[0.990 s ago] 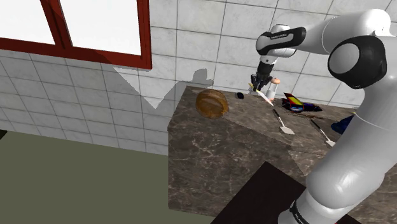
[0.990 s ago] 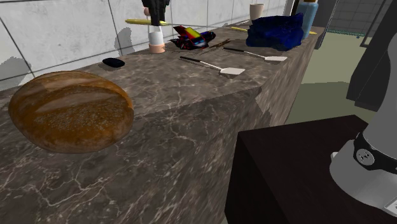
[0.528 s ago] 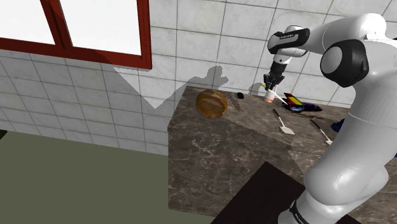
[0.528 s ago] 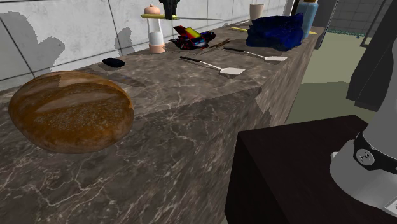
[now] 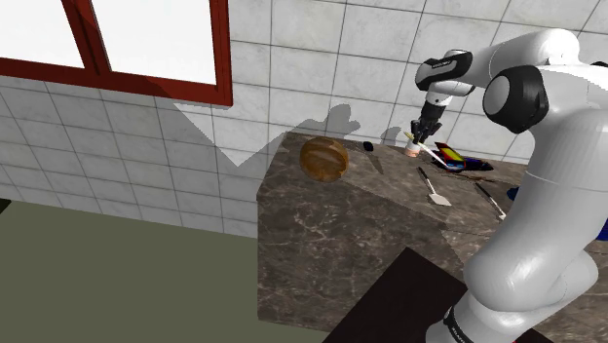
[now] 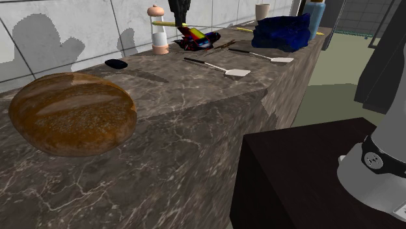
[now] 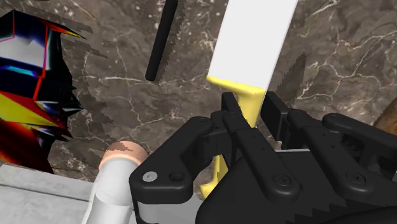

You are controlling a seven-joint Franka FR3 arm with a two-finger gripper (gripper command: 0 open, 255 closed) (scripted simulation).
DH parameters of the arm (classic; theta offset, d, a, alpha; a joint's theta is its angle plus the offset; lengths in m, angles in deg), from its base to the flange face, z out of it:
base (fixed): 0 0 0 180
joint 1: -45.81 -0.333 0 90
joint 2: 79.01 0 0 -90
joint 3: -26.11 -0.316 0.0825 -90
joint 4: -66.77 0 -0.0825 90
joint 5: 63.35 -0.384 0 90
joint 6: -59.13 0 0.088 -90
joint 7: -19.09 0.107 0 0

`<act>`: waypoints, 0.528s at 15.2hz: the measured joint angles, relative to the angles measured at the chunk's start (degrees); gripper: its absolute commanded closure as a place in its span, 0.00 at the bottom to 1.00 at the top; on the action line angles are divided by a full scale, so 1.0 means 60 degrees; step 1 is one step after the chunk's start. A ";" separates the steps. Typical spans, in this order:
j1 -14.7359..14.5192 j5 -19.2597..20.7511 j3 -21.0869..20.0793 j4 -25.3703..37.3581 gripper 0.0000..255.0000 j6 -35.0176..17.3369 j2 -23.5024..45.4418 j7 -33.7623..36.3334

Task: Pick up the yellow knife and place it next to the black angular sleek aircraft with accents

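Observation:
A knife with a white blade [image 7: 254, 41] and a yellow handle [image 7: 245, 102] hangs above the counter with my gripper [image 7: 251, 113] shut on the handle. In the shoulder view the gripper [image 5: 420, 133] hovers just above the shaker [image 5: 414, 149], at the left of the black aircraft [image 5: 453, 158] with red, yellow and blue accents. In the second exterior view the gripper [image 6: 180, 9] holds the knife [image 6: 165, 23] level between the shaker [image 6: 157, 31] and the aircraft [image 6: 197, 38]. Left of the fingers the wrist view has the aircraft [image 7: 32, 83] and the shaker's pink base [image 7: 122, 154].
A brown loaf [image 5: 324, 158] lies at the dark marble counter's [image 5: 341, 224] left end, with a small black object [image 5: 367, 146] by the tiled wall. Two spatulas [image 5: 434, 187] [image 5: 494, 203] lie in front of the aircraft. A blue heap [image 6: 283, 31] and a cup [image 6: 263, 12] stand farther along.
The gripper has carried the knife to the shoulder view's right, past the shaker toward the aircraft, and a little lower. The things on the counter have not moved.

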 measured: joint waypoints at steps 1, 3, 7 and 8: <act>-0.0009 -0.0004 -0.0005 -0.0126 1.00 -0.0124 -0.0002 -0.0004; -0.0017 -0.0032 -0.0019 -0.0316 1.00 -0.0359 0.0047 -0.0021; -0.0019 -0.0100 -0.0042 -0.0700 1.00 -0.0837 0.0154 -0.0076; -0.0015 -0.0133 -0.0053 -0.0751 1.00 -0.0948 0.0217 -0.0092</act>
